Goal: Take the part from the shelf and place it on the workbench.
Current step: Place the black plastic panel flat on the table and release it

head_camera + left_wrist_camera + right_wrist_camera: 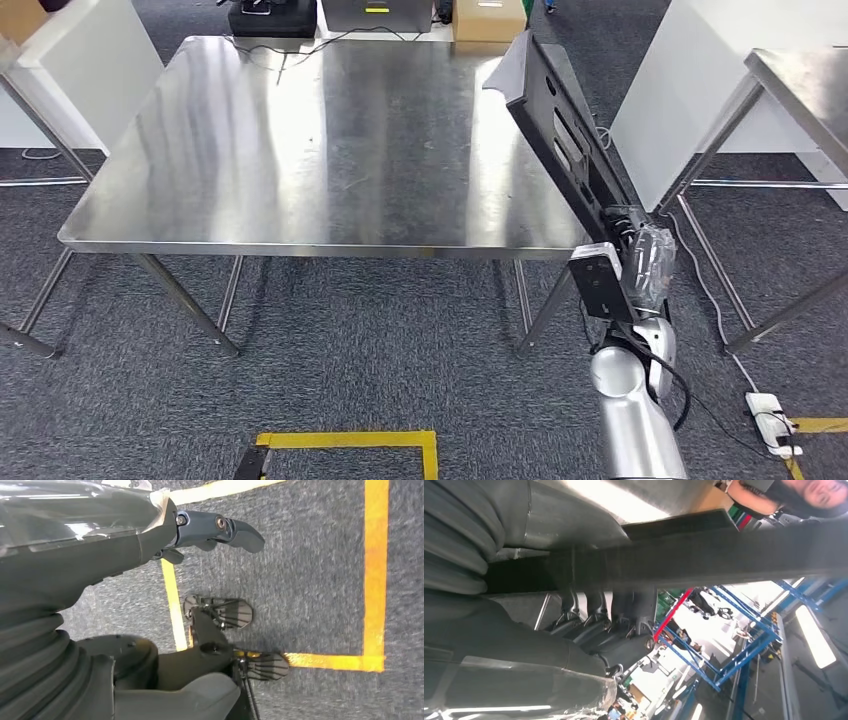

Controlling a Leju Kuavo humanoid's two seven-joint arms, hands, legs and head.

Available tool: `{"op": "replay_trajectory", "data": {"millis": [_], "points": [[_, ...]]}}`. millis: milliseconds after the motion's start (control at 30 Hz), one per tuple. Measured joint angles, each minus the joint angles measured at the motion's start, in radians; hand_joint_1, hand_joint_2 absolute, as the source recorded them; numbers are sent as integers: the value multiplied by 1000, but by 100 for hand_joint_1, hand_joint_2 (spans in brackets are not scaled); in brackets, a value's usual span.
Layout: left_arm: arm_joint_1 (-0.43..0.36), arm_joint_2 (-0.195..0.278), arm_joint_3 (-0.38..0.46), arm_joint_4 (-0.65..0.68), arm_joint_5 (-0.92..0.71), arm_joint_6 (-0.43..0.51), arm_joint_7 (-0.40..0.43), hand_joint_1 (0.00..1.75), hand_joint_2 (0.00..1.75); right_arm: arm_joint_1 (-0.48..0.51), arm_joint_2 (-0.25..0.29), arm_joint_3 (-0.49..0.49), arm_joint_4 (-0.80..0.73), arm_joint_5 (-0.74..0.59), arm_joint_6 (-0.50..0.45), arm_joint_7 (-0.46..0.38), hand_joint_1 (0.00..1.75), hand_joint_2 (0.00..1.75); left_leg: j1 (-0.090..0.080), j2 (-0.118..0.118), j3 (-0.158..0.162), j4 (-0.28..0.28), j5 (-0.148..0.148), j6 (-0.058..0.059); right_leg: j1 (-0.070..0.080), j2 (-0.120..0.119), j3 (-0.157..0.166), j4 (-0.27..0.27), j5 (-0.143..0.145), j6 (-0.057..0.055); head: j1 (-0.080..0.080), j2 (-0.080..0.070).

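The part is a long black metal plate (560, 125) with slots, held up at a slant over the right end of the steel workbench (300, 150). My right hand (640, 255) grips its lower end just off the bench's front right corner. In the right wrist view the dark fingers (594, 625) wrap around the black plate (734, 555). My left hand (220, 530) hangs over the carpet with its fingers apart and nothing in them.
A second steel table (800, 90) stands at the right. White panels (690, 80) flank the bench on both sides. Boxes and black equipment (270, 20) sit beyond its far edge. Yellow tape (350, 440) marks the grey carpet. A person (794, 495) is nearby.
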Motion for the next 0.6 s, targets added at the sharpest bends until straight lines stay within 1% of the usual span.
{"op": "replay_trajectory", "data": {"millis": [33, 67, 100, 133, 167, 200, 233, 267, 300, 333, 367, 400, 433, 467, 500, 533, 567, 600], "points": [[-1, -1, 0, 0, 0, 0, 1, 0, 175, -10, -1, -2, 6, 2, 0, 1, 175, 175, -1, -1, 6, 0, 4, -5, -1, 0, 15, -8, 1, -7, 1, 0], [-1, 0, 0, 0, 0, 0, 1, 0, 175, -17, -1, -3, 10, 3, 0, 1, 175, 175, -1, -1, 8, 12, 9, -9, -5, 1, 32, -17, 1, -15, 2, 0], [-2, 0, 0, 0, 0, -1, 1, 0, 175, -23, -1, -4, 15, 5, -1, 1, 175, 175, -1, 1, -4, 42, 15, -13, -9, 2, 48, -25, -2, -23, 1, 0], [-4, 0, 0, 0, -1, -1, 1, 0, 175, -29, -1, -5, 19, 6, -1, 1, 175, 175, 0, 2, -31, 90, 13, -17, -13, 2, 64, -29, -8, -30, -1, 0], [-5, 1, 0, 0, -1, -1, 1, 0, 175, -35, -1, -6, 24, 9, -1, 2, 175, 175, 2, 4, -71, 151, -1, -21, -15, 2, 76, -32, -18, -35, -2, 0], [-5, 1, 0, 0, -1, -1, 1, 0, 175, -42, -1, -6, 31, 16, -1, 5, 175, 175, 3, 5, -119, 211, -26, -26, -16, 2, 86, -33, -28, -39, -4, 0], [-4, 1, 0, 0, -2, -2, 1, 0, 175, -51, -1, -6, 42, 27, -1, 13, 175, 175, 5, 5, -164, 256, -58, -30, -16, 3, 95, -33, -39, -40, -4, 0], [-3, 2, 0, 0, -2, -2, 2, 0, 175, -65, -1, -6, 58, 41, 1, 24, 175, 175, 6, 5, -199, 277, -83, -34, -16, 5, 105, -32, -49, -39, -5, 0], [-2, 2, 0, 0, -4, -2, 3, 0, 175, -85, -2, -6, 80, 58, 4, 37, 175, 175, 7, 6, -221, 269, -88, -36, -17, 8, 117, -32, -60, -37, -5, 0], [-2, 2, 0, 0, -7, -2, 5, 0, 175, -112, -2, -7, 108, 76, 6, 51, 175, 175, 7, 7, -229, 233, -64, -37, -17, 12, 130, -31, -71, -34, -5, 0], [-2, 2, 0, 0, -9, -2, 6, 0, 175, -144, -2, -7, 139, 92, 9, 63, 175, 175, 8, 8, -227, 174, -13, -37, -18, 14, 143, -30, -84, -31, -5, 0], [-3, 3, 0, 0, -12, -2, 8, 0, 175, -179, -3, -7, 174, 111, 11, 75, 175, 175, 8, 9, -222, 105, 54, -35, -16, 16, 156, -26, -97, -26, -6, 0], [-4, 3, 0, 0, -15, -2, 10, 0, 175, -215, -3, -7, 212, 129, 13, 85, 175, 175, 7, 11, -216, 53, 109, -29, -14, 18, 164, -23, -110, -20, -7, 0], [-5, 3, 0, 0, -17, -2, 11, 0, 175, -249, -3, -6, 247, 148, 17, 96, 175, 175, 6, 11, -211, 20, 148, -21, -11, 20, 168, -20, -122, -14, -6, 0], [-7, 2, 0, 0, -19, -2, 13, 0, 175, -283, -3, -5, 284, 168, 20, 109, 175, 175, 4, 11, -211, 7, 164, -13, -8, 21, 172, -14, -131, -8, -5, 0], [-11, 1, 0, 0, -21, -2, 13, 0, 175, -316, -2, -3, 317, 188, 24, 122, 175, 175, 2, 11, -206, 10, 161, -4, -7, 22, 173, -11, -136, -4, -4, 0], [-15, -1, 0, 0, -23, -2, 13, 0, 175, -348, -2, 0, 351, 208, 33, 138, 175, 175, 3, 9, -201, 9, 160, 2, -8, 20, 169, 1, -139, 0, -3, 0], [-19, -3, -1, 0, -23, -1, 13, 0, 175, -382, -2, 5, 388, 230, 47, 155, 175, 175, 4, 9, -195, 7, 157, 8, -8, 17, 156, 27, -138, 4, -2, 0]]}}
